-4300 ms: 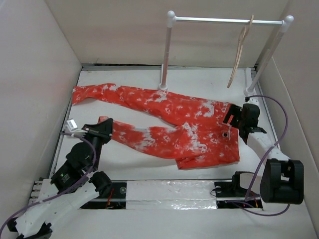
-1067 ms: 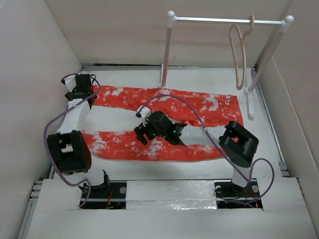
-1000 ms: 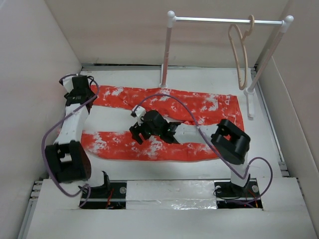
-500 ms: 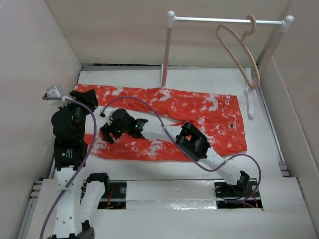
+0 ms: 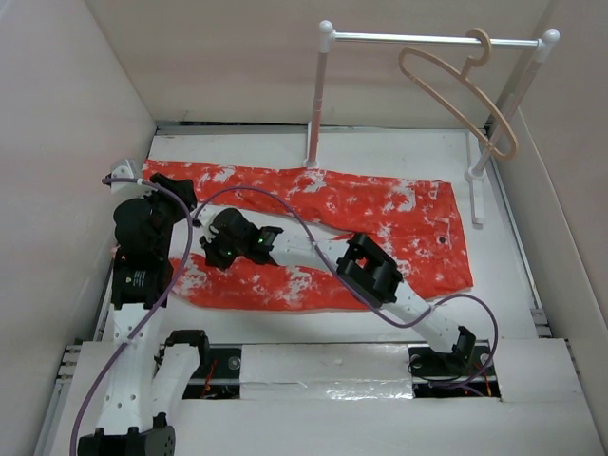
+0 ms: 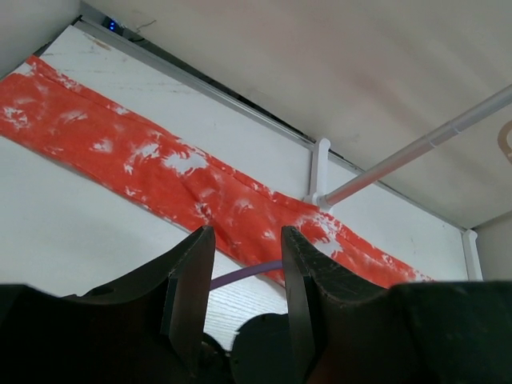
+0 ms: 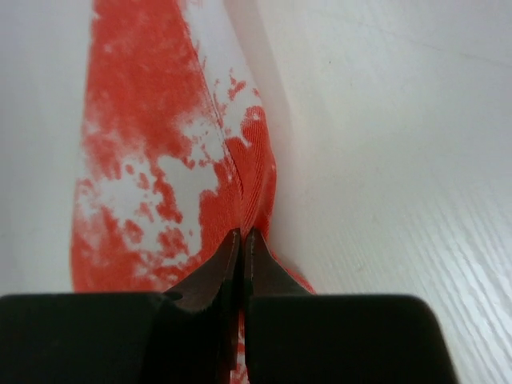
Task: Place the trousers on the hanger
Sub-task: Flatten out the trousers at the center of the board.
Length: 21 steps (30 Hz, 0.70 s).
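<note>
1. Across mid-frame, the trousers (image 5: pixel 380 204) lie flat on the tabletop (image 5: pixel 399 157); the hanger (image 5: pixel 454 103) hangs upper right.
2. Right jaws clench the lower leg's cloth; left jaws stand released, empty.
3. Best grip the upper leg too before lifting evenly.

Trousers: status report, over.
Right gripper shut on trousers leg edge. Left gripper open, empty. Trousers flat on table; hanger bare on rail. Right arm lies across trousers.

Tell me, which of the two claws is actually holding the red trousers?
The right gripper: it is pinched shut on a fold of the trousers. The left gripper is open and holds nothing.
</note>
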Each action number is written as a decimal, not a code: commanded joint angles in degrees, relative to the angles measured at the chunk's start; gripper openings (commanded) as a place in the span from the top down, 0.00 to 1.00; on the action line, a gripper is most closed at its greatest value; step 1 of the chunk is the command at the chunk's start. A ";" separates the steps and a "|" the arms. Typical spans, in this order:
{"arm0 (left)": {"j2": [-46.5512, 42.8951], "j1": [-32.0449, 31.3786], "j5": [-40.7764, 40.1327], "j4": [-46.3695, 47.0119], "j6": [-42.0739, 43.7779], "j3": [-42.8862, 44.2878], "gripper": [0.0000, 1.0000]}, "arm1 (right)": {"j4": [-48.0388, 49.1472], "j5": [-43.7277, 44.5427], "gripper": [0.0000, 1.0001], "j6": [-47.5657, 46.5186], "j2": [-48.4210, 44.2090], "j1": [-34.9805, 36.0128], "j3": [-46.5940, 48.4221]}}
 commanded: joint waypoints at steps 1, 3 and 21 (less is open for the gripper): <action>1.21 -0.14 -0.02 1.01 0.66 1.90 0.64 | 6.62 -0.72 1.00 -0.37 -11.68 -3.05 -2.86; 2.70 -0.14 -0.45 0.39 0.66 2.34 0.64 | 9.17 -0.19 1.00 0.33 -14.84 -7.25 -5.07; 22.02 6.27 -2.92 0.38 -5.05 1.91 0.55 | 4.08 5.78 0.26 0.08 -22.64 -18.01 -17.46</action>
